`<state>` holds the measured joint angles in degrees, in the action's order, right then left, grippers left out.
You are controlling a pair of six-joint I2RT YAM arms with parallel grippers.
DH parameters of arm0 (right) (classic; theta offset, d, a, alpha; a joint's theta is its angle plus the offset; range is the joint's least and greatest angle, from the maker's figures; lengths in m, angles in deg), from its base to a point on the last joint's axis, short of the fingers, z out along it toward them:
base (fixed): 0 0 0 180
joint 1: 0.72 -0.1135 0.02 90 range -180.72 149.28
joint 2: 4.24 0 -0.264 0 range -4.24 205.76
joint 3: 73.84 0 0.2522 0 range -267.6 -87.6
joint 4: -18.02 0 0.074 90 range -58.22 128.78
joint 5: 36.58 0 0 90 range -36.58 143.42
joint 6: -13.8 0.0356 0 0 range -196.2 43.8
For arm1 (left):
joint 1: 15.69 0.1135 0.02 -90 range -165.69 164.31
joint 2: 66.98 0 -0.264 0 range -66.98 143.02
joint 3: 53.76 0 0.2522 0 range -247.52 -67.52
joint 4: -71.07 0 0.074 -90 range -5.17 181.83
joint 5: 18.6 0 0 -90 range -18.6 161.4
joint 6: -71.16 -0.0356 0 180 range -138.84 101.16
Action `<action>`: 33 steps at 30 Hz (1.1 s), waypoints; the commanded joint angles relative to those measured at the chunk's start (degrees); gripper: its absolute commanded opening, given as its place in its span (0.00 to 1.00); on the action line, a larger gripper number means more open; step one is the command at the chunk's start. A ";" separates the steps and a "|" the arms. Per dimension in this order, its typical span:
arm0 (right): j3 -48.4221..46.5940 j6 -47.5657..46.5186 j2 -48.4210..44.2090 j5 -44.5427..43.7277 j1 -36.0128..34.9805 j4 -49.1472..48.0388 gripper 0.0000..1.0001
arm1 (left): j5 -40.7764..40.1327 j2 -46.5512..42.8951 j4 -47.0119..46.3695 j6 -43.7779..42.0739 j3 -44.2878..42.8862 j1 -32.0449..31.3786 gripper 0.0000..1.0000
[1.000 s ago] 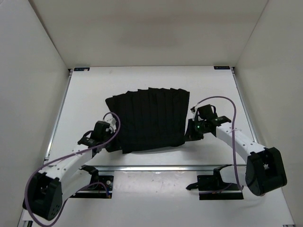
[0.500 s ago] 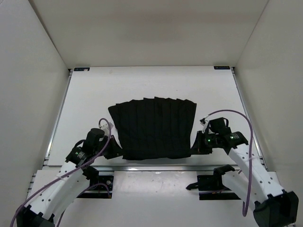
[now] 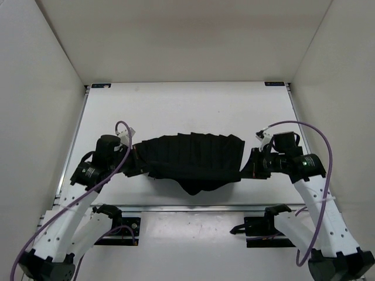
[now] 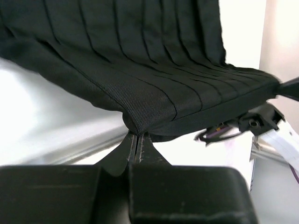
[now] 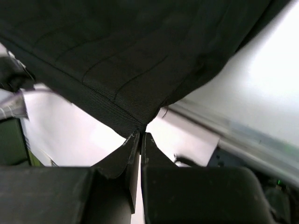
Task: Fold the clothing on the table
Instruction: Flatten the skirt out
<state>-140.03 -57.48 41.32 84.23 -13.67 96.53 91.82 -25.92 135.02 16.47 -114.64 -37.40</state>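
Clothing point(image 3: 193, 158) corners pinched: left gripper point(image 4: 136, 136) | right gripper point(image 5: 140, 134) | jaws indistinct from above

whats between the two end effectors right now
Only the clothing, strung from the left end effector to the right end effector; the top view shows it.

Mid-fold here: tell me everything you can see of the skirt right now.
The skirt is black, woven-looking fabric with straight pleat lines. It is stretched sideways between the two arms. The left pincer is shut on one corner and the right pincer on the other. The held edge is raised off the white table, and a lump of fabric sags at the near middle. Whether the far edge rests on the table, I cannot tell.
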 commanded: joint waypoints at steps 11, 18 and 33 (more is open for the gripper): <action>-19.81 -3.25 36.40 8.48 8.73 -21.50 0.00 | 0.04 23.88 -18.72 -8.07 -2.90 13.45 0.02; -29.74 -0.18 54.53 12.52 8.47 -42.48 0.42 | 5.48 37.94 -35.13 -1.40 -3.86 18.72 0.53; -22.46 -15.73 58.32 10.07 7.24 -53.50 0.22 | -3.54 38.83 -43.97 -14.55 -3.15 10.56 0.65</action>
<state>-162.60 -69.22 97.05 93.41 -6.26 45.52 94.80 14.14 91.79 9.11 -117.46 -23.90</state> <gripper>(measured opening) 0.253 0.657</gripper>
